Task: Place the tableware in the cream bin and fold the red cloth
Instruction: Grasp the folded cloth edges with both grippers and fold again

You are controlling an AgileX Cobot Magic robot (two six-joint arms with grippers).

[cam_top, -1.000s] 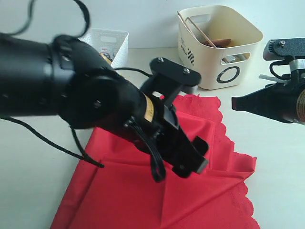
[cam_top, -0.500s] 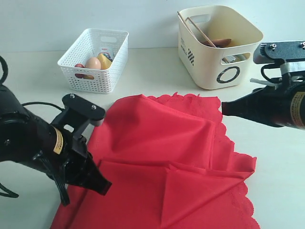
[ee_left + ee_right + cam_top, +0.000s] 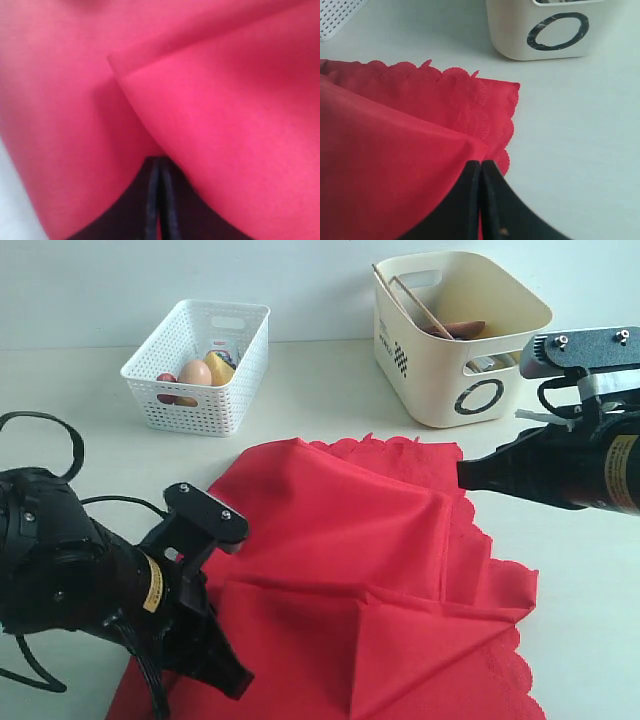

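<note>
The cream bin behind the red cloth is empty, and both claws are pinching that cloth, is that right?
Not quite. The cream bin is not empty: the exterior view shows thin chopsticks leaning inside it and a brown piece of tableware. The bin does stand behind the red cloth, but the claws are not both pinching it: the right claw is shut on nothing.

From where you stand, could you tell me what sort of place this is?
Probably a robot test bench staged for table clearing: red cloth on a plain pale table, cream bin, white lattice basket.
</note>
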